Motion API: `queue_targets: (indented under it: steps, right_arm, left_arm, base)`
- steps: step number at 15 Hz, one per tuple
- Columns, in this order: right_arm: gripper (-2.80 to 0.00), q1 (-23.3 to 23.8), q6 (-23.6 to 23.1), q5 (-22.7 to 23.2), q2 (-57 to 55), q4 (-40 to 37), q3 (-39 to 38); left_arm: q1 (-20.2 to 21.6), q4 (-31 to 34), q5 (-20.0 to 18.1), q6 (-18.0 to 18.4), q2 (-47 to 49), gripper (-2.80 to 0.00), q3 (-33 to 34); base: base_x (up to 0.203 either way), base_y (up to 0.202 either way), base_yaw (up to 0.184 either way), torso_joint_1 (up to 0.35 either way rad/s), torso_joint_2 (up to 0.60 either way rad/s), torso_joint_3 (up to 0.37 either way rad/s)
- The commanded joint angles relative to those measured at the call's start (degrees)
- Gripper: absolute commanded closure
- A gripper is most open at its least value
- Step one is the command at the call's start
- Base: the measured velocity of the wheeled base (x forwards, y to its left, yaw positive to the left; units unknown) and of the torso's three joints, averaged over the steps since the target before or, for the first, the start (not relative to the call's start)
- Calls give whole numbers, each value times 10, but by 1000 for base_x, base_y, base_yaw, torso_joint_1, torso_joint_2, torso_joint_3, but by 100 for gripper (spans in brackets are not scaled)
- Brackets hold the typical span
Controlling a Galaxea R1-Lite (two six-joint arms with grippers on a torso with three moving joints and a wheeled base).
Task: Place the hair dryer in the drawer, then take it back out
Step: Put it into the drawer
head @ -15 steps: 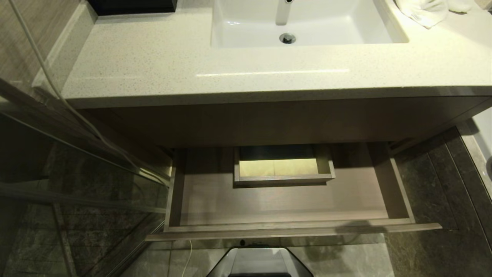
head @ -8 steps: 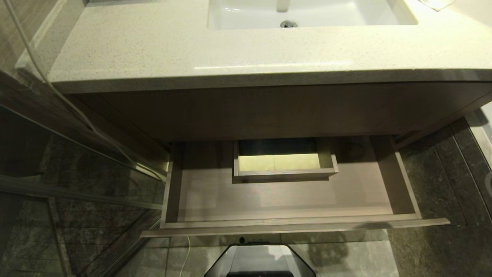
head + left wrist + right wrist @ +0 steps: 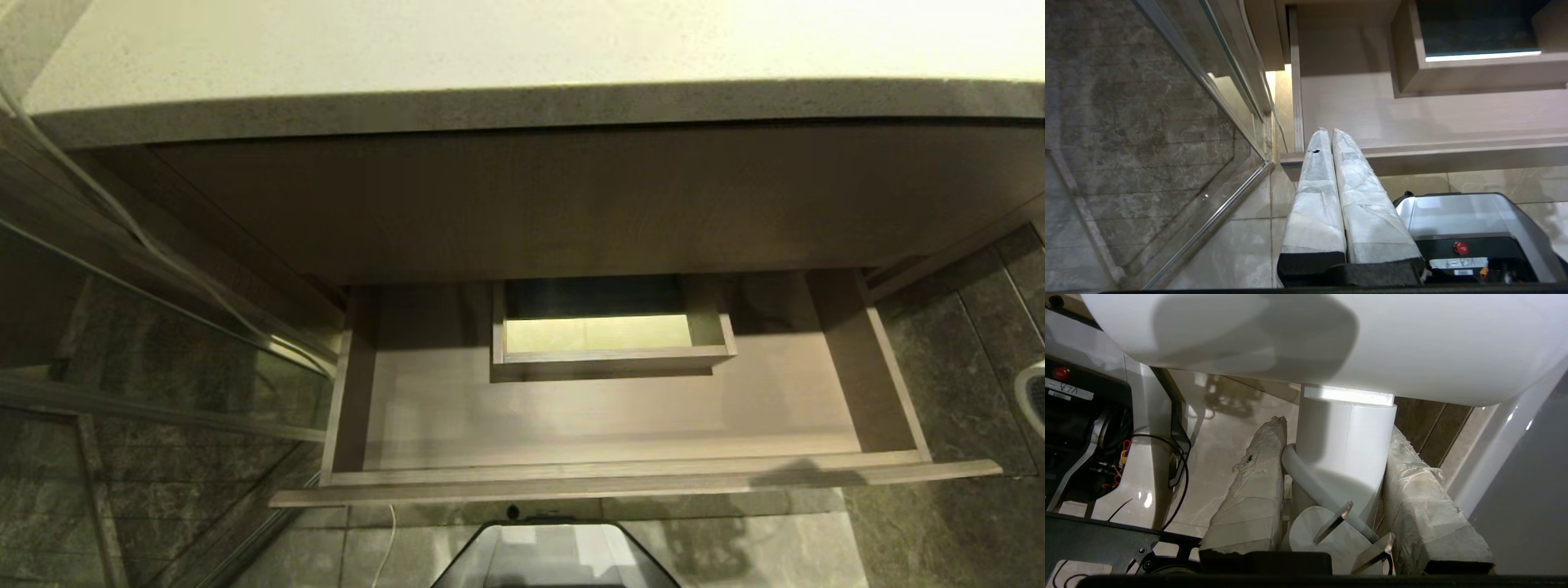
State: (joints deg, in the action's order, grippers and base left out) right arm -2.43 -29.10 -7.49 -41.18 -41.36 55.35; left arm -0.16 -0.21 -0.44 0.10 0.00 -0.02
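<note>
The right tool (image 3: 1331,465) clasps the white hair dryer (image 3: 1345,457) by its handle (probably beside the robot's base, its end just showing at the head view's right edge). The drawer (image 3: 612,478) stands open, bare. Left tool (image 3: 1333,139), clenched, hangs near its corner. Risk: dryer's barrel striking the bench (image 3: 522,102) edge.

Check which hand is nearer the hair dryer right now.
Right. The right hand is clamped on the hair dryer handle. The left hand is shut and empty by the drawer front's corner; no dryer there.

The drawer (image 3: 620,425) stands pulled out below the countertop (image 3: 522,49), a boxed cut-out (image 3: 612,355) at its back.
</note>
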Motion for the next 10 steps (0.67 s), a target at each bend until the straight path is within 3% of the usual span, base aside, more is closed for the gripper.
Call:
queue_targets:
  steps: [1, 10]
  right_arm:
    - [0, 0, -2, -3, -5, -1, -5]
    - [0, 1, 0, -5, -46, 51, -29]
  left_arm:
    - [0, 0, 0, 0, 0, 0, 1]
    - [0, 0, 0, 0, 0, 0, 0]
  base:
    - [0, 0, 0, -297, 539, 231]
    - [0, 0, 0, -302, 495, 197]
